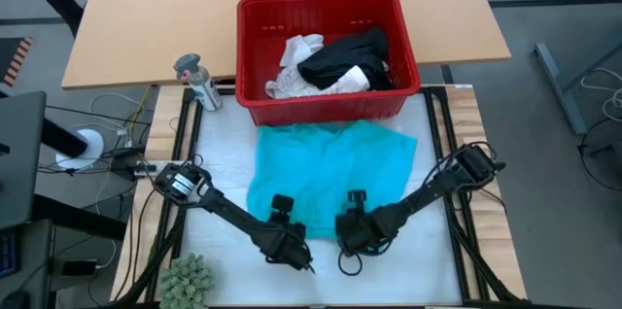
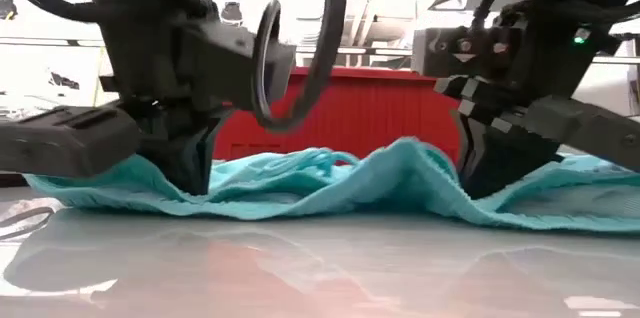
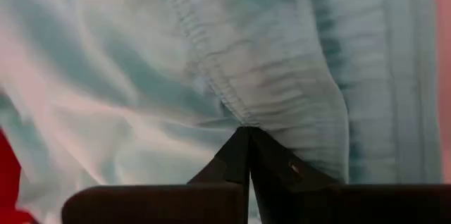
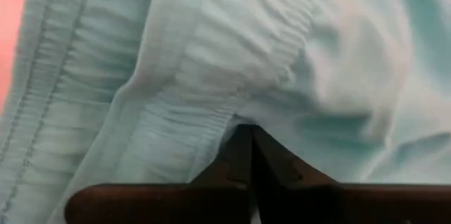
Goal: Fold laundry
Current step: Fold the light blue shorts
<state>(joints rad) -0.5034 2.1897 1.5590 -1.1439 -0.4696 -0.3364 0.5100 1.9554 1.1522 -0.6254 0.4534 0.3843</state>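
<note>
A: From above, where is the teal garment?
B: Spread on the table, just in front of the red basket holding white and black clothes.

A: And at table height?
B: The left gripper and right gripper stand on its near edge.

A: The wrist views?
B: Each gripper's fingers are pinched together on the teal hem.

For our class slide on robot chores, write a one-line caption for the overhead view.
Two dark arms pinch the near edge of a teal cloth garment spread before a red plastic basket: left pincer, right pincer.
</note>
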